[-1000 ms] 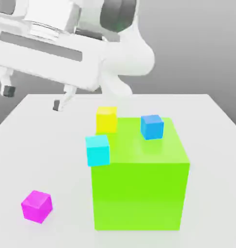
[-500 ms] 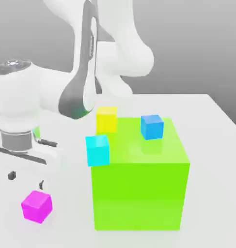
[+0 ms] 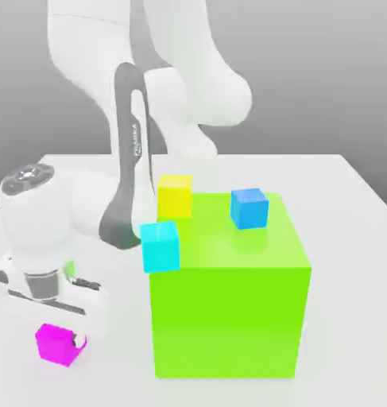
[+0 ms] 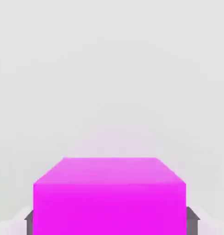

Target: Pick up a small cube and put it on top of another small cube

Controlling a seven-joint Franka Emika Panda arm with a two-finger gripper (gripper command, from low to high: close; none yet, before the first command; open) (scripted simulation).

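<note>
Exterior view: my gripper is low over the table, at the magenta cube near the view's left front corner. In the hand view the magenta cube sits between my fingers, one on each side, spread just wider than it. The blue cube rests on the green block; cyan and yellow cubes sit on it too.

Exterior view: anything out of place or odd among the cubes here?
Yes: the cyan cube rests on the big green block's upper corner, slightly over the edge. The magenta cube sits flat on the table.
</note>
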